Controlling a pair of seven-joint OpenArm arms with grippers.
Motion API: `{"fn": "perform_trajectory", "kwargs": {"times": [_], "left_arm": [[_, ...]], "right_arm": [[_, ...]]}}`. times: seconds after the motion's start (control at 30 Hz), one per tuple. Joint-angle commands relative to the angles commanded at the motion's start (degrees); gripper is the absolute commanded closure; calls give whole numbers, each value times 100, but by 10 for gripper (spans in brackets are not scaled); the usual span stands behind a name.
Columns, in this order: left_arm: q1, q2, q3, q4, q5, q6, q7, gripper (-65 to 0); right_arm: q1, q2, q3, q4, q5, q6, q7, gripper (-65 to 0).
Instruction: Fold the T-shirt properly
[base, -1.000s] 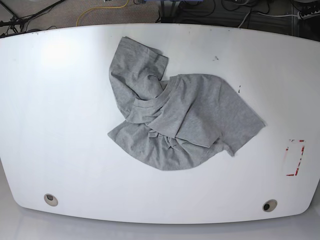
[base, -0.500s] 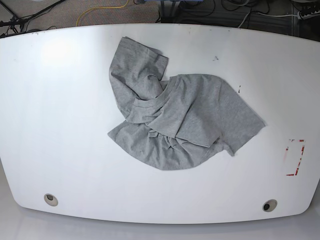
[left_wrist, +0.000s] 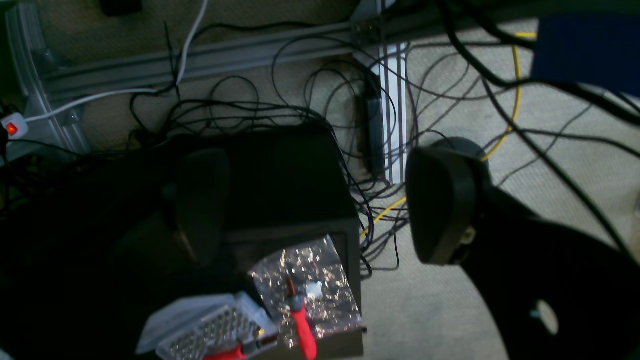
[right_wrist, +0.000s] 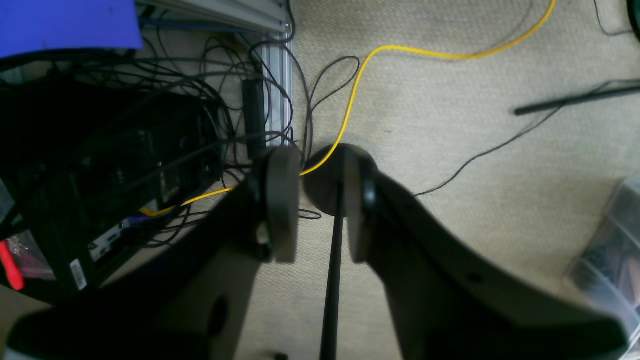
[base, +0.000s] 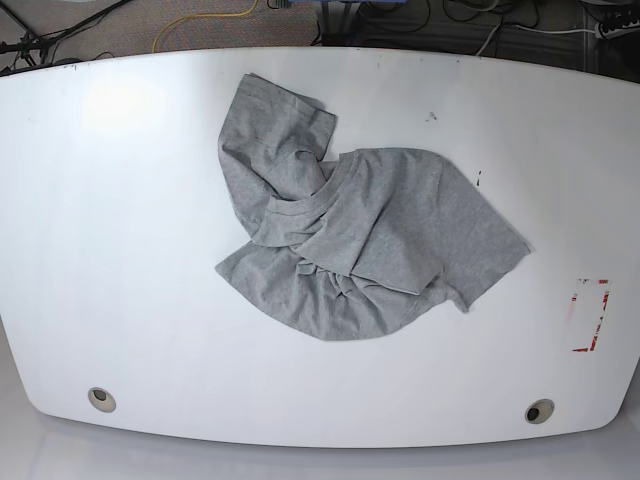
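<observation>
No lettering can be read on the heather-grey T-shirt (base: 390, 210), which is laid crumpled on the white table (base: 150, 300), out of both wrist views. The left gripper (left_wrist: 315, 207) is held with its fingertips wide apart; beyond them a red-handled screwdriver (left_wrist: 301, 327) is seen on clear bubble wrap (left_wrist: 325, 280). The right gripper's (right_wrist: 321, 207) fingertips are parted by a narrower gap, and past them a yellow cable (right_wrist: 348, 107) is seen.

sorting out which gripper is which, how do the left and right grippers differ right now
The left gripper is spread wide, while the right gripper has a narrower gap. The left gripper's fingertips look short and rounded; the right gripper's look slimmer and straighter. Both are open and hold nothing.
</observation>
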Motion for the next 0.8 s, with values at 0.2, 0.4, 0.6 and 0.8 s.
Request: {"fn": "perform_trajectory", "kwargs": {"times": [0.2,0.4,0.6,0.8], "left_arm": [[263,3,-147,463,-11,-3,1,-511],[366,-1,-287,689,-17,-13,18,-510],[482,34,-640,1013,-16,-30,36,-510],[594,43,-784,1262,-28,-27,51,-507]], "right_arm": [[-279,21,-2,459,110,-8,-6,-152],[-538,20,-31,922,28,-12,17,-153],[-886,14,1,1504,-83,-13,-42,-155],[-1142,2,33,1934,-89,-18,-76,-156]]}}
